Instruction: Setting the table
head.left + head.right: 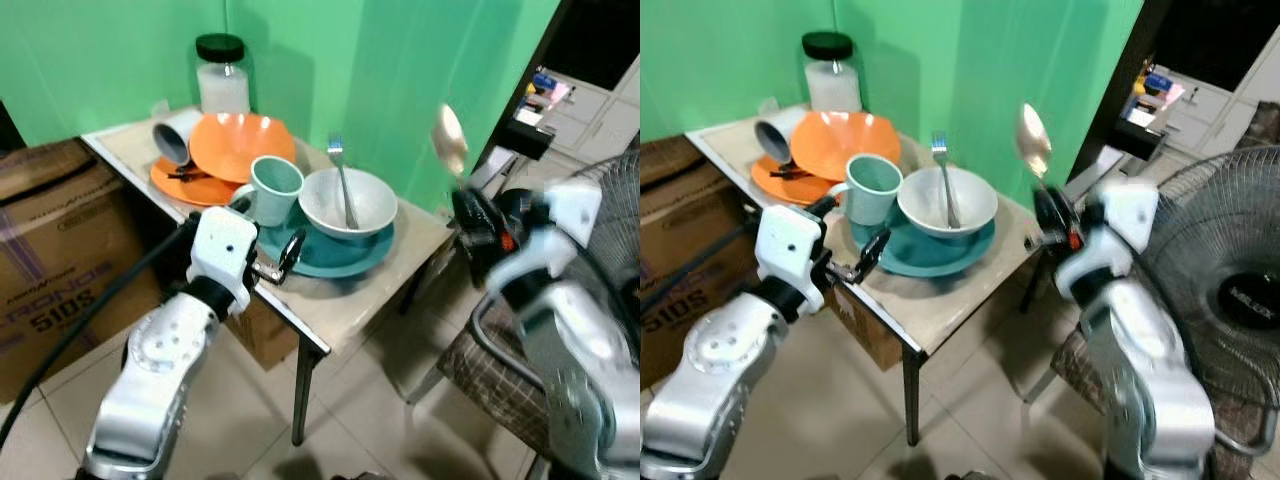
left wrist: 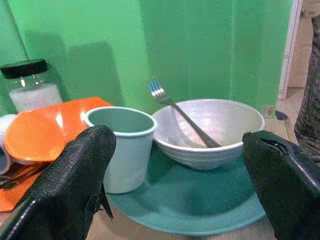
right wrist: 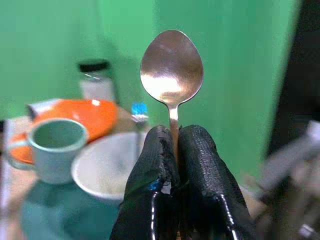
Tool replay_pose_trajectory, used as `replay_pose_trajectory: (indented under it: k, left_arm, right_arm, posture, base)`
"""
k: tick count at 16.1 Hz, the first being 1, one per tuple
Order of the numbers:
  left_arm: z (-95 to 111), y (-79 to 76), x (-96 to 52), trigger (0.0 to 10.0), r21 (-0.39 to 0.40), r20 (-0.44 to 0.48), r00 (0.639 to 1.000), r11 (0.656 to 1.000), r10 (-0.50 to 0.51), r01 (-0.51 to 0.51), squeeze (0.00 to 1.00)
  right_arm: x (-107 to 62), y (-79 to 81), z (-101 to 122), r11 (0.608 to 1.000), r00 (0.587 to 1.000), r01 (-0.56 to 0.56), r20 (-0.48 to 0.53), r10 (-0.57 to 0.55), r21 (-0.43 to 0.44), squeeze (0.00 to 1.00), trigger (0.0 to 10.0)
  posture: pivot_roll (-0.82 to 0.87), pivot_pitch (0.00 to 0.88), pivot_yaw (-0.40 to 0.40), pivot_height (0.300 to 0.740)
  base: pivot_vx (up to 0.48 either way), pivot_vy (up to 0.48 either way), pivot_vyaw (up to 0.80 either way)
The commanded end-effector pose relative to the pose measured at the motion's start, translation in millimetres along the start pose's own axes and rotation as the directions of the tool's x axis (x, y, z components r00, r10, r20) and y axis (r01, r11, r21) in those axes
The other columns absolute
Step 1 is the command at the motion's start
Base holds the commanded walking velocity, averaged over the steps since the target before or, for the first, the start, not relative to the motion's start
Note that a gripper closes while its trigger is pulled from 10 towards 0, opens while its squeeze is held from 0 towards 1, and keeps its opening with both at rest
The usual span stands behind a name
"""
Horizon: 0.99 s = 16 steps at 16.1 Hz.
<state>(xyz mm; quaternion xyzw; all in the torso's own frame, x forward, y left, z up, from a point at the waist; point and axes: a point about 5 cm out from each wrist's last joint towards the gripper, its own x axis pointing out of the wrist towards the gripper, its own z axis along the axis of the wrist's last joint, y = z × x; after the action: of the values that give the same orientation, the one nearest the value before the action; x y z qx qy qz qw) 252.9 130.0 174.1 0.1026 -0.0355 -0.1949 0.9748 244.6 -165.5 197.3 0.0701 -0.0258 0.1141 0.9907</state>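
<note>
Right tool [image 3: 172,150] pinching upright spoon [image 3: 171,67], left tool [image 2: 175,175] spread before teal plate [image 2: 200,210]

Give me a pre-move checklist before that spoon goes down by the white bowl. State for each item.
1. Right gripper shut on the spoon, bowl end up: ok.
2. Spoon held off the table's right edge, not yet over the table: not ok for release.
3. White bowl sits on the teal plate with a fork inside it: ok.
4. Left gripper open at the teal plate's near rim, holding nothing: ok.
5. Teal mug stands on the plate beside the bowl, close to the left gripper: watch it.
6. Bare tabletop right of the plate: narrow, cannot tell if the spoon fits.
</note>
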Motion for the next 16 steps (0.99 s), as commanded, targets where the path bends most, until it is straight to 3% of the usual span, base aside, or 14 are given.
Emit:
replay_pose_trajectory:
  k: [1,4,6,9,10,11,16]
  left_arm:
    - [1,-4.9,1.5,10.0,-0.003,-0.001,1.0,1.0,0.002,-0.002,0.0]
    - [-1,-12.7,1.3,10.0,-0.048,0.001,0.999,0.998,0.049,-0.049,0.0]
    - [-4,-7.5,0.0,10.0,-0.029,0.0,0.987,0.986,0.163,-0.163,0.0]
    - [-2,0.3,-2.2,10.0,-0.037,0.007,0.974,0.973,0.227,-0.227,0.0]
    - [-3,1.7,-3.8,10.0,-0.037,-0.007,0.974,0.973,0.227,-0.227,0.0]
    - [-4,2.7,-7.1,10.0,-0.037,-0.014,0.983,0.983,0.181,-0.182,0.0]
    - [-8,16.3,-13.0,10.0,0.008,-0.039,0.985,0.986,0.169,-0.169,0.0]
  right_arm:
    - [-5.2,0.0,4,0.999,0.999,0.024,0.029,-0.023,-0.021,0.0,10.0]
    - [-16.6,-2.7,-5,0.995,0.995,0.096,0.003,-0.096,-0.023,0.0,10.0]
    - [-20.9,-3.9,-6,0.984,0.984,0.177,0.011,-0.177,-0.011,0.0,10.0]
    - [-15.6,-7.7,-9,0.973,0.975,0.221,-0.006,-0.222,-0.068,0.0,10.0]
    - [-13.8,-12.5,-12,0.961,0.963,0.263,-0.03,-0.267,-0.085,0.0,10.0]
    - [-11.6,-14.7,-17,0.962,0.962,0.258,-0.065,-0.264,-0.088,0.0,10.0]
    - [-1.5,-11.9,-23,0.969,0.964,0.234,-0.109,-0.242,-0.084,0.0,10.0]
  posture:
    - [0.01,0.0,-0.079,0.74]
    - [0.02,0.0,-0.092,0.74]
    - [0.02,0.0,-0.082,0.74]
    - [0.03,0.0,-0.105,0.74]
    - [0.04,0.0,-0.118,0.74]
    - [0.04,0.0,-0.118,0.74]
    - [0.08,0.0,-0.166,0.74]
  base:
    - [0.0,0.0,-0.74]
    - [0.0,0.0,-0.74]
    - [0.0,0.0,-0.76]
    - [0.0,0.0,-0.76]
    - [0.0,0.0,-0.76]
    - [0.0,0.0,-0.76]
    - [0.0,0.0,-0.76]
